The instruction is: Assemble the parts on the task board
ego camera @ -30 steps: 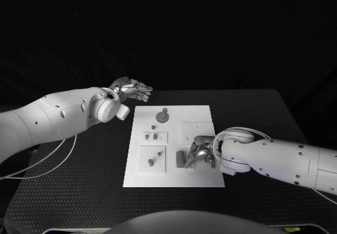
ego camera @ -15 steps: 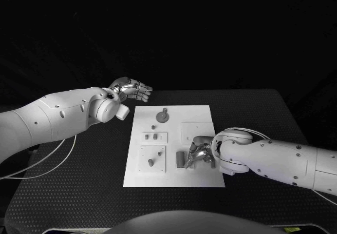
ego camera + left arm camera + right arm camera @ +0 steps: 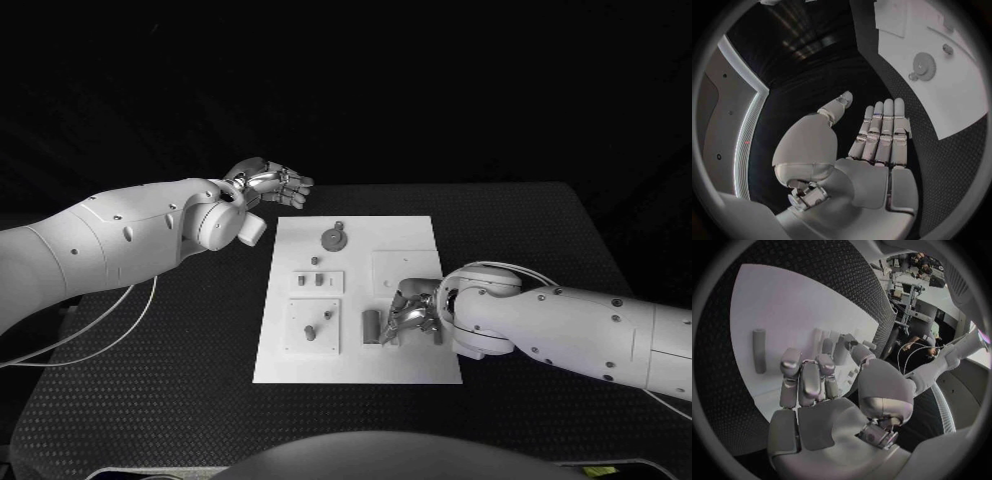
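The white task board [image 3: 408, 235] lies in the middle of the table. A grey gear [image 3: 333, 238] sits near its far edge, and the left wrist view shows the gear [image 3: 924, 65] too. A grey cylinder [image 3: 371, 325] lies near the board's middle; it appears again in the right wrist view [image 3: 759, 351]. My right hand [image 3: 411, 312] hangs low over the board's right part, fingers [image 3: 804, 375] bent down among grey parts [image 3: 841, 347] lying flat. Whether it grips one is hidden. My left hand [image 3: 271, 183] floats beyond the board's far left corner, fingers [image 3: 882, 127] straight, holding nothing.
Small grey pegs [image 3: 309, 282] stand in a plate on the board's left side, and another grey part [image 3: 310, 333] lies nearer me. The black table [image 3: 173, 380] spreads wide on both sides of the board. A cable [image 3: 101, 340] hangs under my left arm.
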You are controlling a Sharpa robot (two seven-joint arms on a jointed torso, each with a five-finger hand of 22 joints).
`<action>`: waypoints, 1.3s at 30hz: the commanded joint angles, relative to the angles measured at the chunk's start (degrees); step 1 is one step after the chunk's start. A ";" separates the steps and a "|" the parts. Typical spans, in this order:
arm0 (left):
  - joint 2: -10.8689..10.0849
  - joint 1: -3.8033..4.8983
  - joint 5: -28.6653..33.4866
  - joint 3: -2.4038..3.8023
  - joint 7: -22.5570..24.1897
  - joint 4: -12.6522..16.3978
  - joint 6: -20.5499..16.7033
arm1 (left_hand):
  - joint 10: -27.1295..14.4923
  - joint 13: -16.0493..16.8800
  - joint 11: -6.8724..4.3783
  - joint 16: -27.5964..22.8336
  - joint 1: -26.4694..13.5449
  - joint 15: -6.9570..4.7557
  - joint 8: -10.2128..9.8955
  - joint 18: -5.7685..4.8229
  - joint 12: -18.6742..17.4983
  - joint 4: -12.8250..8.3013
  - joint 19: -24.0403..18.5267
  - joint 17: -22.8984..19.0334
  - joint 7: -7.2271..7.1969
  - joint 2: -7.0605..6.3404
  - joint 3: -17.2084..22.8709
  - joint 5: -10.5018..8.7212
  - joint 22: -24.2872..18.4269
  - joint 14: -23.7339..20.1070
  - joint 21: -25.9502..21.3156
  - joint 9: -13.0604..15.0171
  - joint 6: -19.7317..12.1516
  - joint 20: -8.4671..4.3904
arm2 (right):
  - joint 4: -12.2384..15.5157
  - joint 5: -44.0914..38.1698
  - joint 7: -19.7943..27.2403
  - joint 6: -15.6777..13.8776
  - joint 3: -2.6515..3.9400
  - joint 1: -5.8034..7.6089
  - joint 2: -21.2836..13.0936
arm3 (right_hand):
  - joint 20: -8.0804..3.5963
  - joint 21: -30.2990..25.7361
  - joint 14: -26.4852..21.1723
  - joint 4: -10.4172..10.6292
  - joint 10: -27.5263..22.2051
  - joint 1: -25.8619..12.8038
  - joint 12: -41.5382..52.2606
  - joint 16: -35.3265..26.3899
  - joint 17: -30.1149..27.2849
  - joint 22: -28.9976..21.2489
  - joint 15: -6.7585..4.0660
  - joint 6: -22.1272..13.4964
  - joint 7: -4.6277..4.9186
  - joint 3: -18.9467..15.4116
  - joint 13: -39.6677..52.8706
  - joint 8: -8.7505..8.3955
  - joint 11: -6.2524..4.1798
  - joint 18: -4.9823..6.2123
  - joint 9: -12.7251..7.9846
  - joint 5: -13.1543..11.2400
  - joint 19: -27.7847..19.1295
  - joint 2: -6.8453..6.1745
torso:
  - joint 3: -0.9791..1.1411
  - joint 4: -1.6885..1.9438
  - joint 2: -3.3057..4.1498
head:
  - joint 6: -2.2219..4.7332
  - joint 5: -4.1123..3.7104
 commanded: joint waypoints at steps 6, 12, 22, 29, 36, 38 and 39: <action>-0.08 0.05 0.24 0.03 0.45 0.09 0.70 | -0.39 -0.06 -0.16 -0.32 -0.43 0.13 0.23 0.59 0.25 0.38 -0.33 0.07 -0.13 0.05 -0.07 0.03 0.07 0.41 -0.02 -0.06 -0.32 0.01 | 2.34 5.24 6.52 -4.39 0.26 0.58 -3.91 | -0.04 -0.32 -0.25 1.49 0.03 -0.56 -0.71 0.26 -0.49 -0.33 -0.30 -0.57 0.34 1.12 -0.30 -0.68 0.35 4.74 0.04 0.34 0.47 -1.78 | 0.06 -0.08 -0.03 | 0.40 0.03; -0.12 0.05 0.24 0.03 0.59 0.18 0.65 | -0.38 -0.07 -0.16 -0.33 -0.45 0.13 0.24 0.58 0.26 0.38 -0.33 0.08 -0.13 0.02 -0.10 0.03 0.08 0.41 -0.02 -0.06 -0.32 0.02 | 4.00 9.40 7.71 -6.14 1.31 2.51 -8.26 | -0.12 -0.35 -0.16 3.51 0.93 -1.39 0.41 0.40 -0.53 -0.50 0.16 -1.76 0.80 1.85 0.94 -1.05 0.85 4.74 0.31 0.33 0.69 -2.59 | 0.09 -0.18 -0.09 | 0.80 -0.28; -0.29 0.05 0.24 0.03 0.58 0.25 0.65 | -0.33 -0.07 -0.18 -0.34 -0.47 0.12 0.28 0.58 0.30 0.38 -0.32 0.13 -0.15 -0.03 -0.13 0.01 0.09 0.44 -0.01 -0.06 -0.28 0.01 | 3.66 3.97 3.18 -1.68 1.39 3.81 -14.20 | -0.14 0.16 0.25 2.77 2.29 -1.72 1.64 0.77 -0.18 -0.19 -0.40 0.38 -0.06 0.75 2.32 0.89 0.09 4.74 2.18 0.32 0.54 2.68 | 0.11 -0.20 -0.03 | 1.09 -0.58; -0.38 0.05 0.24 0.02 0.73 0.35 1.00 | -0.31 -0.07 -0.20 -0.36 -0.47 0.12 0.30 0.58 0.32 0.36 -0.32 0.15 -0.16 -0.08 -0.16 0.00 0.10 0.45 -0.01 -0.06 -0.26 0.01 | 4.55 0.84 0.02 -1.43 0.62 2.72 -15.28 | 0.07 0.23 0.18 1.40 2.89 -2.50 2.27 0.76 -0.43 -0.10 -0.62 0.52 -0.31 -0.33 3.19 1.33 -0.17 4.74 3.04 0.31 0.20 3.14 | 0.15 -0.19 -0.02 | 0.98 -0.77; -0.37 0.05 0.24 0.02 0.72 0.43 1.12 | -0.30 -0.07 -0.20 -0.37 -0.49 0.12 0.31 0.58 0.34 0.37 -0.32 0.17 -0.16 -0.10 -0.18 0.00 0.11 0.45 -0.01 -0.07 -0.26 0.01 | 3.28 -3.15 -1.24 -3.54 0.48 -0.03 -13.88 | 0.20 0.11 0.20 1.79 2.66 -3.63 1.86 0.77 -0.57 -0.22 -0.65 0.35 -0.33 -0.55 2.84 1.32 -0.19 4.74 3.37 0.32 0.15 2.21 | 0.13 -0.16 0.00 | 1.04 -0.97; -0.36 0.04 0.24 0.02 0.72 0.44 1.16 | -0.30 -0.07 -0.20 -0.38 -0.49 0.12 0.31 0.58 0.34 0.37 -0.32 0.18 -0.16 -0.10 -0.18 0.00 0.11 0.45 -0.01 -0.07 -0.26 0.01 | 2.87 -3.85 -1.43 -3.79 0.48 -0.92 -13.17 | 0.20 0.04 0.23 2.29 2.63 -4.04 1.72 0.77 -0.61 -0.31 -0.68 0.30 -0.34 -0.34 2.76 1.29 -0.21 4.74 3.48 0.32 0.20 1.68 | 0.15 -0.06 0.05 | 0.94 -1.01; -0.36 0.04 0.24 0.02 0.71 0.42 1.12 | -0.30 -0.08 -0.20 -0.38 -0.50 0.12 0.31 0.58 0.34 0.37 -0.32 0.18 -0.16 -0.10 -0.19 0.00 0.11 0.45 -0.01 -0.07 -0.26 0.01 | 2.73 -4.02 -1.50 -3.80 0.48 -1.22 -12.98 | 0.19 0.00 0.19 2.64 2.64 -4.19 1.68 0.75 -0.72 -0.37 -0.69 0.29 -0.35 -0.11 2.75 1.28 -0.22 4.74 3.55 0.32 0.24 1.40 | 0.15 -0.01 0.06 | 0.92 -1.01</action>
